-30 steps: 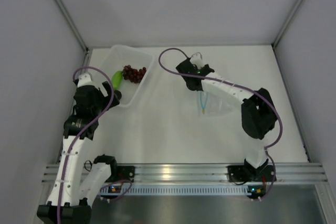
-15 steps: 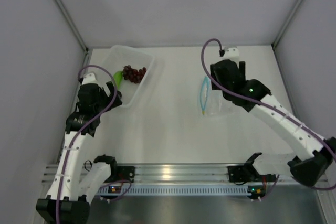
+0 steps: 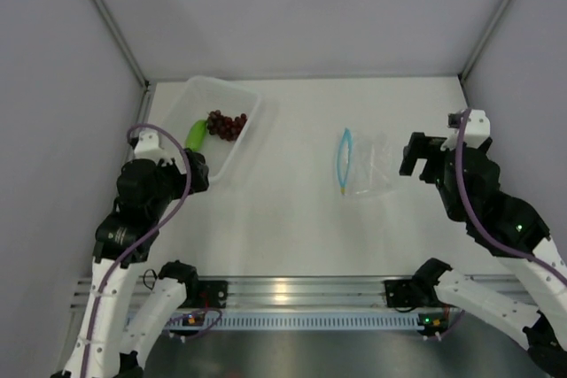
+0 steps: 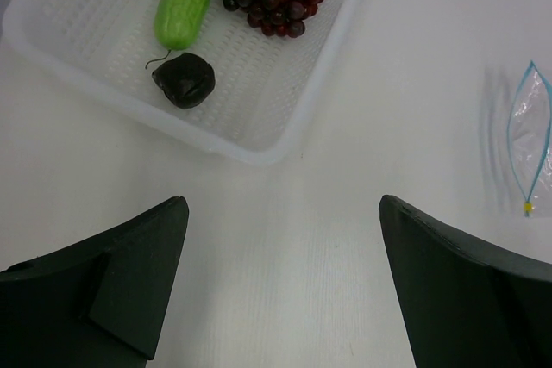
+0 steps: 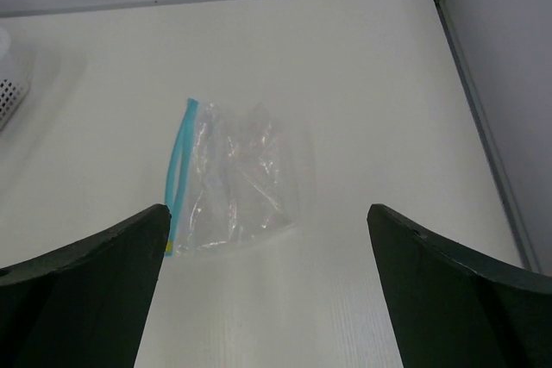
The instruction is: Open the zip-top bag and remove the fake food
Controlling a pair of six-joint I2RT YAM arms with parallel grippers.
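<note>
Tub (image 3: 229,150) sits far-left on the tabletop (image 3: 292,210); inside it, grape bunch (image 3: 228,123) is toward the far end, oblong piece (image 3: 197,134) just beside it on the left, and round lump (image 4: 184,79) just on the near side of the oblong piece. Zip-top bag (image 3: 365,165) lies flat right of centre, well apart from the tub, zip strip (image 3: 341,158) along its left edge, facing the tub. Left hand (image 3: 197,170) is at the tub's near end, right hand (image 3: 416,155) just right of the bag.
</note>
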